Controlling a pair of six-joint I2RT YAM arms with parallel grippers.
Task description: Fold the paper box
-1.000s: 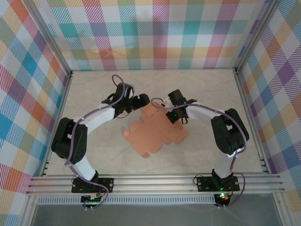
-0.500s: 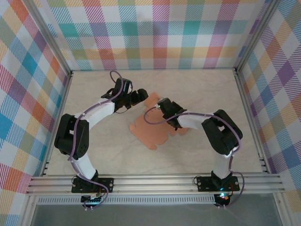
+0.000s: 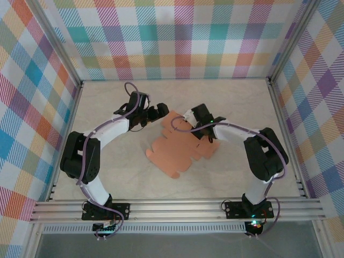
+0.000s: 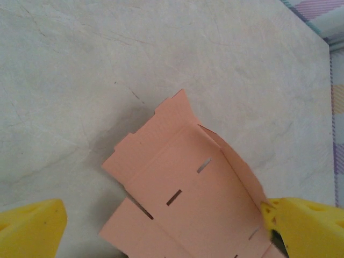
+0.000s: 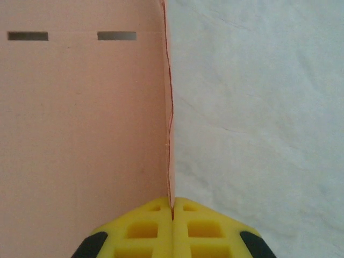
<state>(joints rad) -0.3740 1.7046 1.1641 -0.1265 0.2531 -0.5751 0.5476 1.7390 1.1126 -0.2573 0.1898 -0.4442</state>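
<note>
The paper box [image 3: 180, 151] is a salmon-orange die-cut sheet lying mostly flat mid-table, with slots and notched tabs. In the right wrist view, one flap of the paper box [image 5: 80, 118] stands up on edge, and my right gripper [image 5: 172, 207] is shut on that thin edge. From above, the right gripper [image 3: 187, 117] sits partway along the sheet's far-right edge. My left gripper [image 3: 160, 112] hovers just left of the sheet's far corner, open. In the left wrist view its yellow fingers [image 4: 29, 226] stand wide apart on either side of the left gripper [image 4: 161, 217], above the paper box [image 4: 183, 183], holding nothing.
Plaid walls [image 3: 177, 37] enclose the pale marble table [image 3: 231, 97] on three sides. An aluminium rail [image 3: 177, 207] runs along the near edge by the arm bases. Bare tabletop lies behind and to both sides of the sheet.
The left jaws have opened wider. The right gripper has shifted toward the far side with the flap pinched, and the sheet has turned and slid slightly with it.
</note>
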